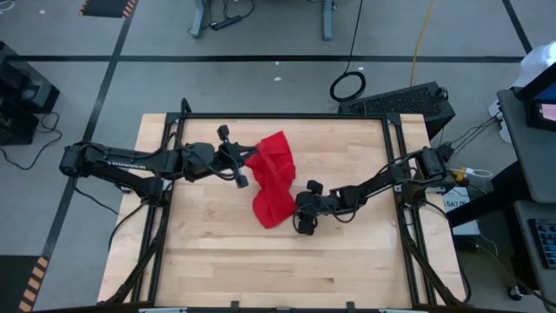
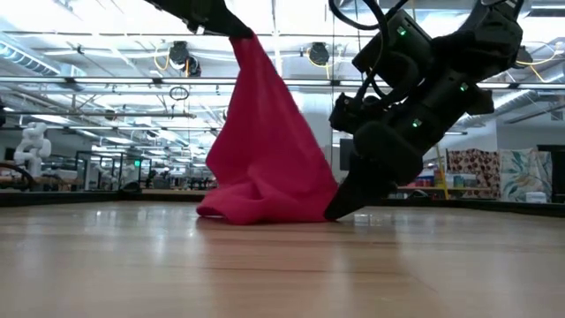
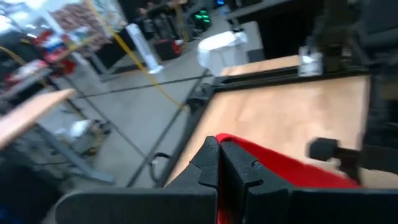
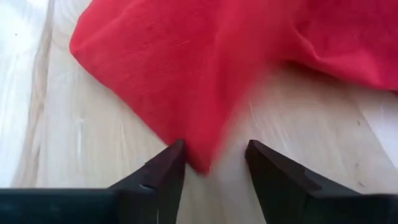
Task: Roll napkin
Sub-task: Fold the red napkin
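The red napkin (image 1: 274, 178) is lifted by one end, and its lower end (image 2: 265, 208) lies bunched on the wooden table (image 1: 347, 252). My left gripper (image 1: 246, 165) is above the table and shut on the napkin's raised end; it also shows in the low view (image 2: 231, 26). My right gripper (image 1: 292, 217) is down at the table surface with its fingers open. They stand on either side of a napkin corner (image 4: 200, 160) that lies flat on the wood. I cannot tell whether they touch it. My left gripper pinches the napkin's raised end (image 3: 231, 144) between its two shut fingers, coming level from the table's left side. The cloth hangs below the fingers in loose folds (image 2: 260, 115), with its lower end on the table. One layer or several, I cannot tell.
A black metal frame (image 1: 287, 116) runs round the table's edges. Bare wood lies toward the near edge (image 1: 287, 269).
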